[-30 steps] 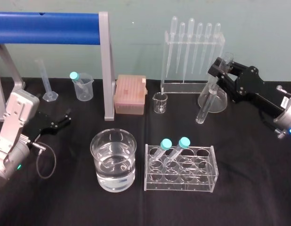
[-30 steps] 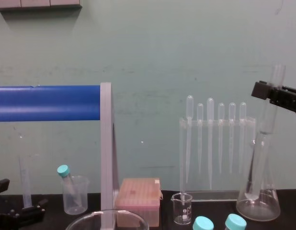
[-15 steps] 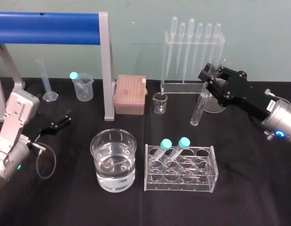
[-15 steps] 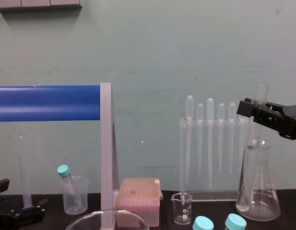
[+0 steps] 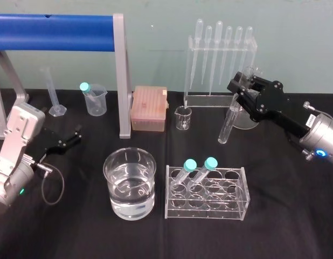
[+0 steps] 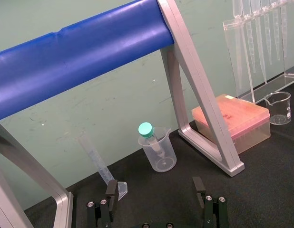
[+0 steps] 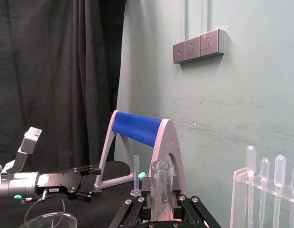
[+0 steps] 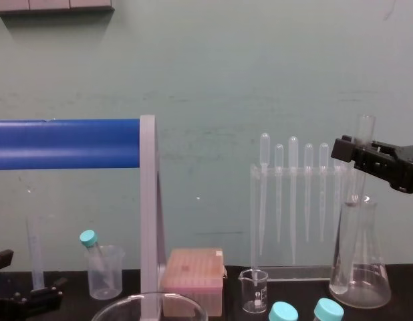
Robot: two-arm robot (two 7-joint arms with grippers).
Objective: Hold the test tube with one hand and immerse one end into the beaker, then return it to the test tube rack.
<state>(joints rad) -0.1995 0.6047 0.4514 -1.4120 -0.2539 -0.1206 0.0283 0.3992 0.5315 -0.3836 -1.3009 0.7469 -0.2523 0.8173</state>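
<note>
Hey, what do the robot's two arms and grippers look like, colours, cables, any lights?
Both arms are silver-grey with black grippers. The left gripper has slim black fingers, a thin grey cable looping beside its wrist and a green light on the casing. The right gripper is angular black plates with small screws; its wrist has a blue light.

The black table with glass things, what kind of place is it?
Probably a science lab bench: a stand of pipettes, a beaker of clear liquid and a test tube rack. The right claw holds a test tube; the left claw rests open.
</note>
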